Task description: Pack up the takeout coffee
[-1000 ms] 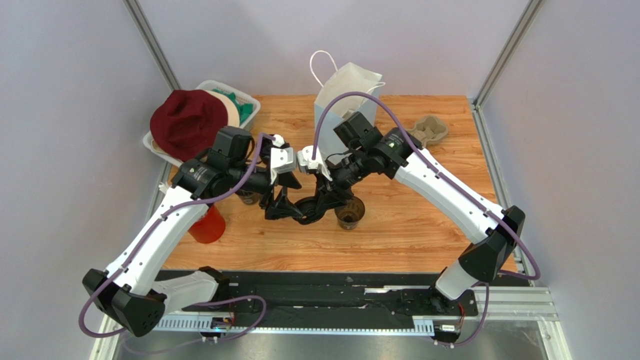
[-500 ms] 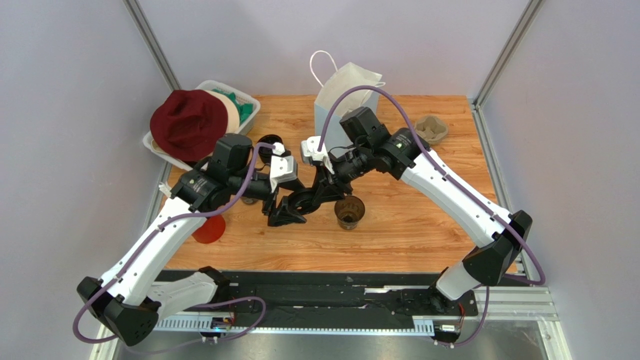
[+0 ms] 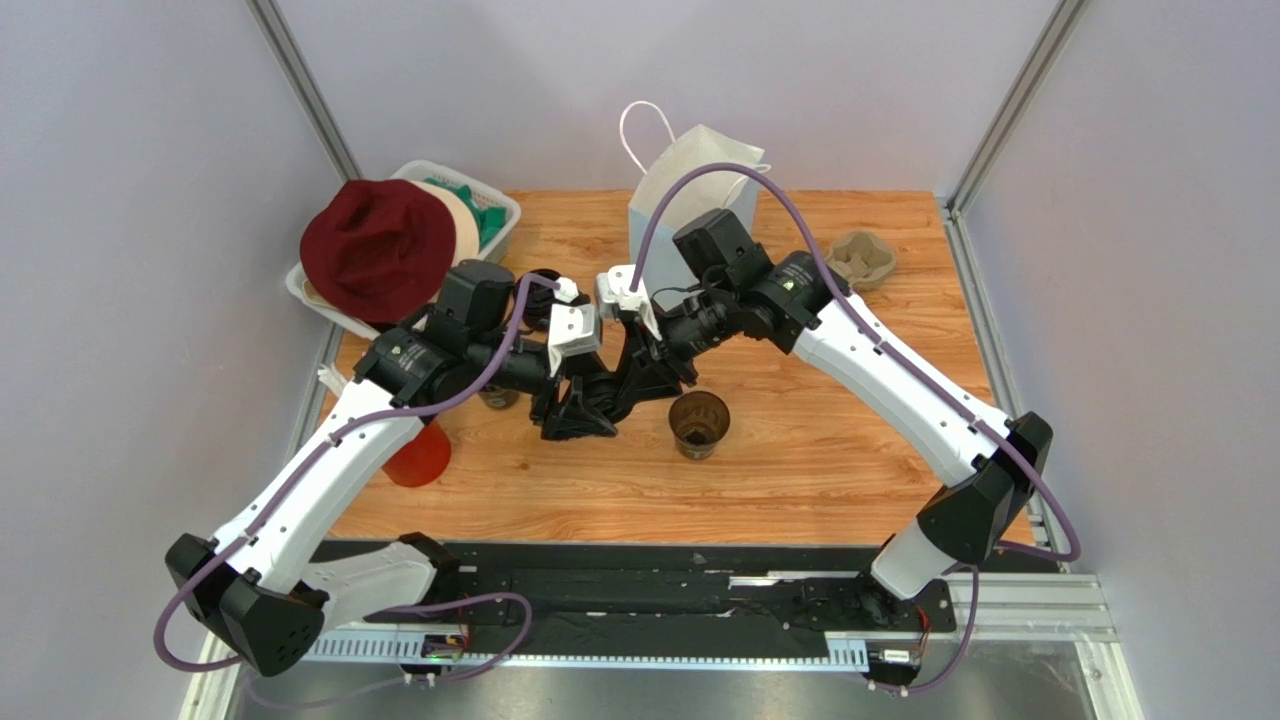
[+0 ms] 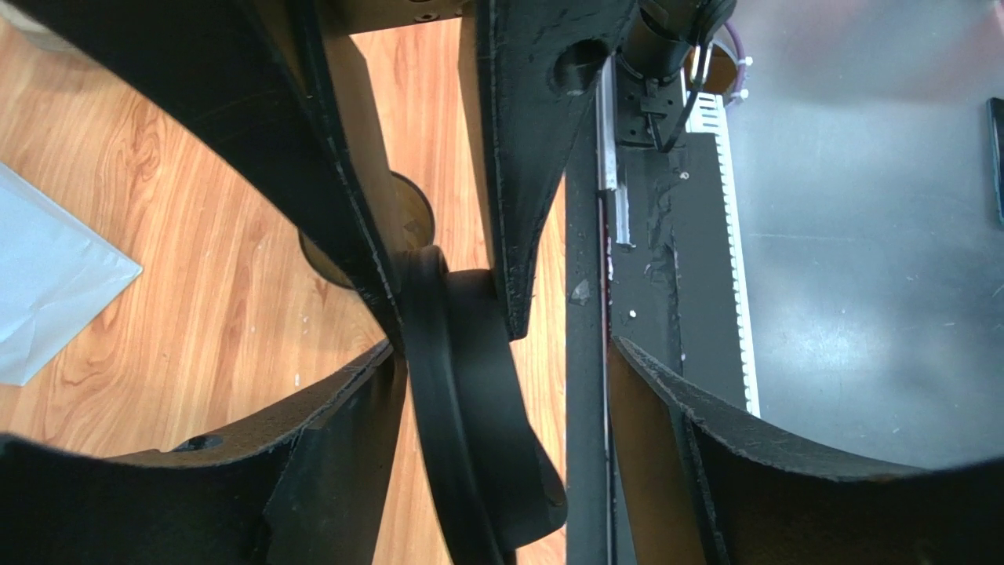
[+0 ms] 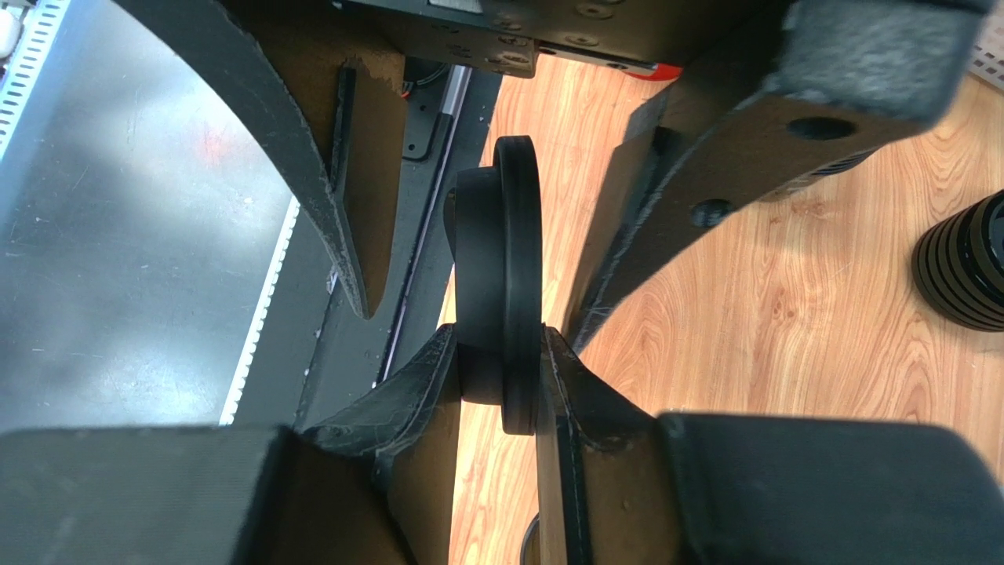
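Lab booth: plain walls [image 3: 135, 225], aluminium posts [image 3: 305, 90]

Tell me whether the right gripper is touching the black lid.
Touching. The right wrist view shows the right gripper pinching the black lid between both fingertips, with no gap.

Left arm [image 3: 323, 465] and right arm [image 3: 902, 393]: white link shells, black joint housings. A purple cable [image 3: 706, 177] loops along each. Small green light [image 3: 784, 282] on my right forearm, upper centre. Left gripper [image 4: 504, 344], right gripper [image 5: 499, 336]: flat matte-black fingers [image 5: 754, 153], chipped edges, round holes.
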